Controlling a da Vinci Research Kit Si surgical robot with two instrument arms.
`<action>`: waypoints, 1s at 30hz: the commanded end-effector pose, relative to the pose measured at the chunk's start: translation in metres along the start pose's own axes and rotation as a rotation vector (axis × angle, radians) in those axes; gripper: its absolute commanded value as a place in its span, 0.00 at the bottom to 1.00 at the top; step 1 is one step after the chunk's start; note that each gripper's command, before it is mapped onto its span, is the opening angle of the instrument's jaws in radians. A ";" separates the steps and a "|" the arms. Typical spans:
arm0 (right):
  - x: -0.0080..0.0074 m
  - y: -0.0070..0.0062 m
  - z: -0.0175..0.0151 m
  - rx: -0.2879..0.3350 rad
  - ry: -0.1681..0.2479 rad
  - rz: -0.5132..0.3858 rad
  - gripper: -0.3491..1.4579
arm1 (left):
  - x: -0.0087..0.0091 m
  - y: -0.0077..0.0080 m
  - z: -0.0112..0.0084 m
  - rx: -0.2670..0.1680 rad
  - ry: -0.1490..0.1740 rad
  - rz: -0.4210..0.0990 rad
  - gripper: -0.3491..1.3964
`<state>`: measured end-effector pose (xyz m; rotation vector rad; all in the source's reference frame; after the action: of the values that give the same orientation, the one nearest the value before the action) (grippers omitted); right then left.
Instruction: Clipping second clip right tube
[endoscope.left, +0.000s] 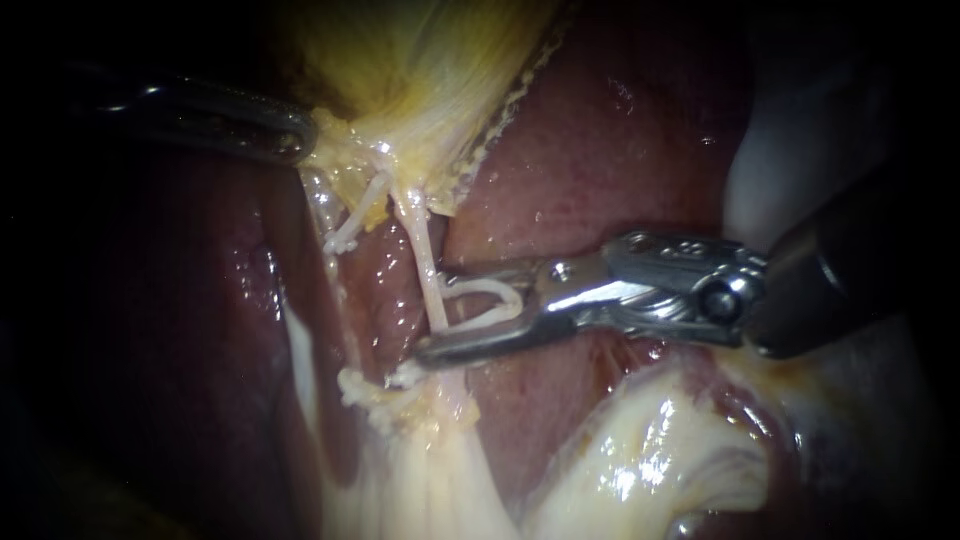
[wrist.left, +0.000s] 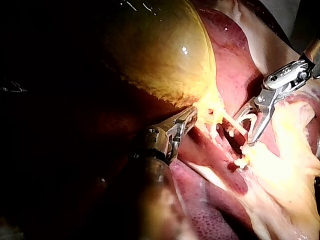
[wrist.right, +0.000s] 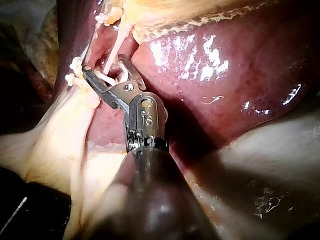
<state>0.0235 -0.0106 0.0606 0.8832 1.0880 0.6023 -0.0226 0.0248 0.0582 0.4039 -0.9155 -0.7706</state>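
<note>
The claw of your right instrument (endoscope.left: 437, 312) stands spread, carrying a white clip (endoscope.left: 515, 298) between its halves and straddling the right tube (endoscope.left: 428, 270) at centre. Its shaft runs off toward 3 o'clock. At 10 o'clock, the claw of your left instrument (endoscope.left: 295, 140) pinches the lower edge of the gallbladder (endoscope.left: 420, 60).

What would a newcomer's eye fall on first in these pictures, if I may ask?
In the middle of the endoscope view, the right instrument holds a white clip in its wide-set jaws, straddling the thin pale right tube. Above it hangs the yellow gallbladder, gripped at its lower edge by the left instrument. Glossy dark red liver lies behind.
</note>
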 end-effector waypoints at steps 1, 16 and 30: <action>-0.0001 0.0000 0.0002 0.013 0.005 0.003 0.47 | 0.0000 0.0000 0.0001 -0.001 0.000 0.000 0.00; 0.0015 -0.0040 0.0003 0.176 0.069 0.117 0.45 | 0.0001 0.0000 0.0001 -0.001 0.000 0.006 0.00; 0.0017 -0.0030 -0.0010 0.187 0.058 0.173 0.04 | 0.0001 0.0000 0.0002 -0.002 0.000 0.006 0.00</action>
<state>0.0232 -0.0105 0.0571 1.1384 1.1397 0.6798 -0.0227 0.0248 0.0584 0.3996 -0.9158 -0.7654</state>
